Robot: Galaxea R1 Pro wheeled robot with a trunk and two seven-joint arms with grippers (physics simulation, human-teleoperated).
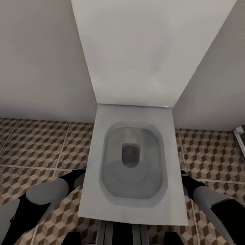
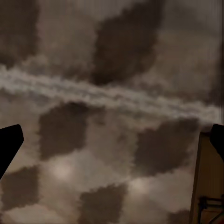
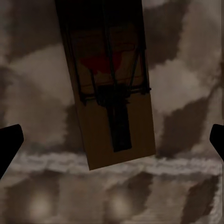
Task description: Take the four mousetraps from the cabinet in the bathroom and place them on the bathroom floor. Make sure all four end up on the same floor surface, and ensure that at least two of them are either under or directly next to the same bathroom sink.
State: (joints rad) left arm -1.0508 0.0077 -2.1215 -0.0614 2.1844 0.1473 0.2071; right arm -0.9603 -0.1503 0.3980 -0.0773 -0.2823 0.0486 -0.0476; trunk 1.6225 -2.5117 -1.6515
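Through the right wrist camera I see one mousetrap [image 3: 112, 93], a brown wooden board with a dark wire bar and a red patch, lying flat on the cube-patterned bathroom floor [image 3: 37, 84]. My right gripper [image 3: 112, 140] hangs open just above it, a fingertip on each side and clear of the board. My left gripper [image 2: 112, 140] is also open, close over bare floor tile [image 2: 70, 130]. The edge of another mousetrap [image 2: 207, 186] lies beside one of its fingertips. In the head view both arms reach down to the floor [image 1: 34, 143], the left arm [image 1: 51, 197] and the right arm [image 1: 211, 200].
A white toilet [image 1: 132, 204] with its lid raised stands directly in front of me, between my arms. Plain pale walls [image 1: 41, 68] close off the space behind it. A pale frame edge [image 1: 240, 136] shows at the far right. Patterned tile lies on both sides of the toilet.
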